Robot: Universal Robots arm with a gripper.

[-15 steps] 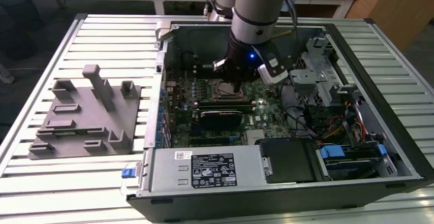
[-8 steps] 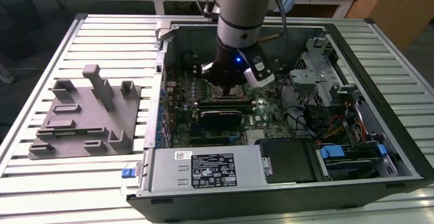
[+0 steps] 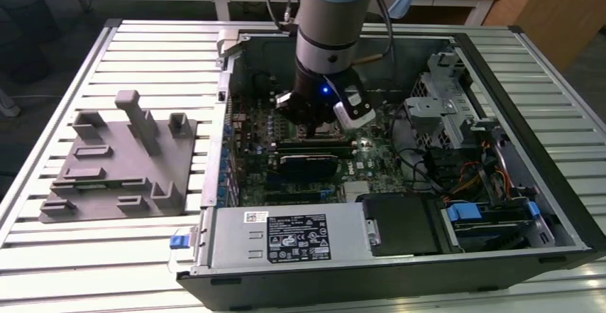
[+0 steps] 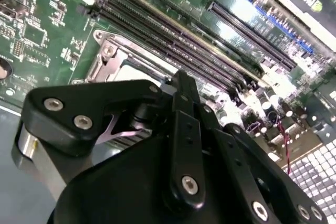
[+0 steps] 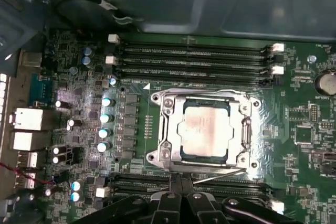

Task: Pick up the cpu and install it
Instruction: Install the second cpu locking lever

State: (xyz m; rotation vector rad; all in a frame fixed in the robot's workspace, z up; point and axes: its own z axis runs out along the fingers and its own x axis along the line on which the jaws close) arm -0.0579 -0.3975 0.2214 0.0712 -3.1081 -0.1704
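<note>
The cpu (image 5: 203, 128) sits in the socket frame (image 5: 167, 129) on the motherboard (image 5: 304, 108), just ahead of the jaws (image 5: 181, 184), which appear drawn together with nothing held between them. Judged risks: if the chip lies slightly askew, clamping the frame could bend the contacts beneath; the tips, close to the thin lever (image 5: 220, 174), could snag it. The chip is a flat square with a dull silvery lid; the frame is bright stamped metal. The board is glossy green, with long black memory slots (image 5: 194, 59) beyond the socket.
</note>
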